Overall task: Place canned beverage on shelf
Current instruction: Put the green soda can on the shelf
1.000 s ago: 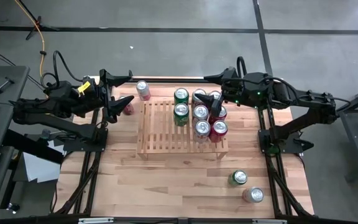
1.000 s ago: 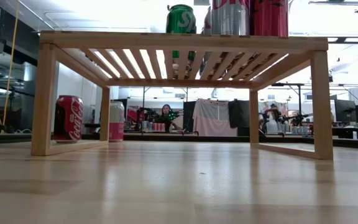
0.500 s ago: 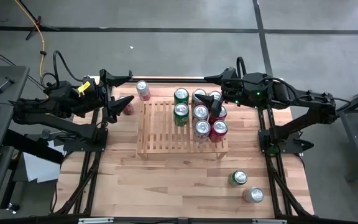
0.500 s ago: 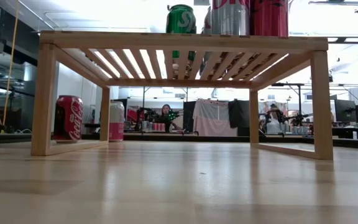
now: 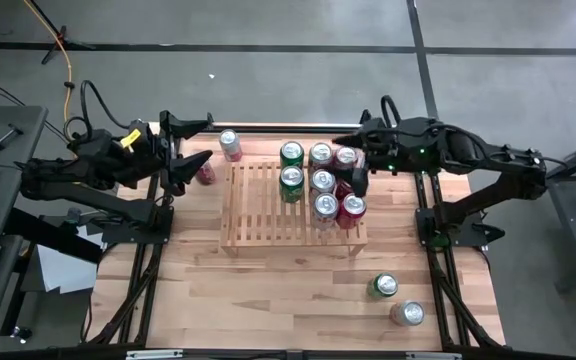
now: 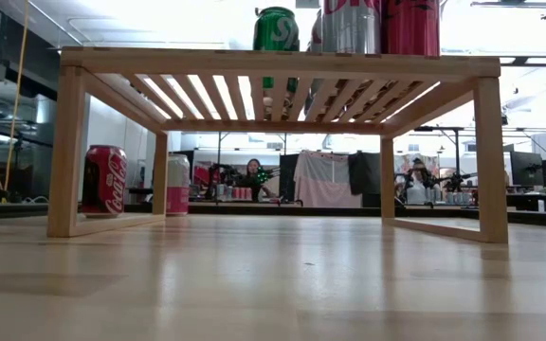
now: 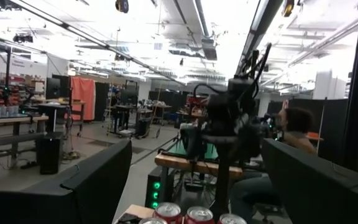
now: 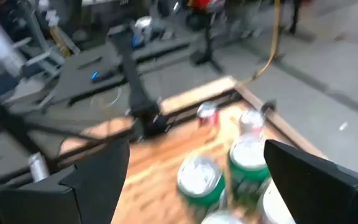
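The light wooden slatted shelf (image 5: 268, 205) stands mid-table on short legs (image 6: 68, 152). Several cans stand upright on its right half, among them a green can (image 5: 290, 181) and a red can (image 5: 352, 207). My right gripper (image 5: 356, 178) hovers open above those cans; its wrist view shows green can tops (image 8: 197, 177) below the open fingers. My left gripper (image 5: 194, 165) hangs open in the air off the shelf's far-left corner and points level toward the right arm (image 7: 229, 124).
A red can (image 6: 105, 180) and a pink can (image 5: 230, 145) stand on the table by the shelf's far-left corner. A green can (image 5: 383, 287) and a silver can (image 5: 406, 313) stand at the near right. Bare wood lies in front of the shelf.
My right gripper has turned at the wrist above the shelf's right-hand cans and drawn a little toward the table's near edge, staying open. The cans and the shelf have not moved.
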Motion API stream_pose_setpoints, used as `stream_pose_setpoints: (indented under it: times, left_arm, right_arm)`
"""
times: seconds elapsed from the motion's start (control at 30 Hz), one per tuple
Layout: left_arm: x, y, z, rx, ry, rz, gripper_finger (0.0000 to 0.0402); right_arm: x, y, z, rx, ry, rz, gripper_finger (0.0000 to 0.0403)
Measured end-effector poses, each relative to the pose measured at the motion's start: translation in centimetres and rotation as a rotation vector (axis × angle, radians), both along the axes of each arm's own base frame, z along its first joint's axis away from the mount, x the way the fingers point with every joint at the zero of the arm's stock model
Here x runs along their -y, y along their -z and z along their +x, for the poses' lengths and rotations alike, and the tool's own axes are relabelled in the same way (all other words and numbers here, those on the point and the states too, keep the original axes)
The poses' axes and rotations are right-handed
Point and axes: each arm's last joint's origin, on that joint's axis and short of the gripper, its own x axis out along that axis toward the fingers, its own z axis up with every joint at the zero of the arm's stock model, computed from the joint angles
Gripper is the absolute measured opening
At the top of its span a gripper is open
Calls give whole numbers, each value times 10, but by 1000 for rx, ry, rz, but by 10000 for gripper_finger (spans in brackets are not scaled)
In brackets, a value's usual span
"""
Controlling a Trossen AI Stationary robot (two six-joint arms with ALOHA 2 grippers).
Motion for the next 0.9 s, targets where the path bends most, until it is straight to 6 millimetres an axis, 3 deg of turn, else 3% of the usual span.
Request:
stream_pose_setpoints:
  times: [0.3, 0.53, 0.67, 0.9]
  left_arm:
    - [0, -5, -2, 59, 8, -27, 351]
    - [0, -5, -2, 62, 8, -27, 351]
    - [-1, -5, -2, 60, -10, -33, 351]
    - [-2, -4, -2, 58, -37, -44, 351]
  right_arm:
    - [-17, 13, -15, -168, -312, 392, 358]
    - [-63, 24, -32, -406, -445, 709, 358]
    - [-98, 37, -50, -616, -334, 828, 358]
    - [-150, 74, -69, -887, 113, 899, 358]
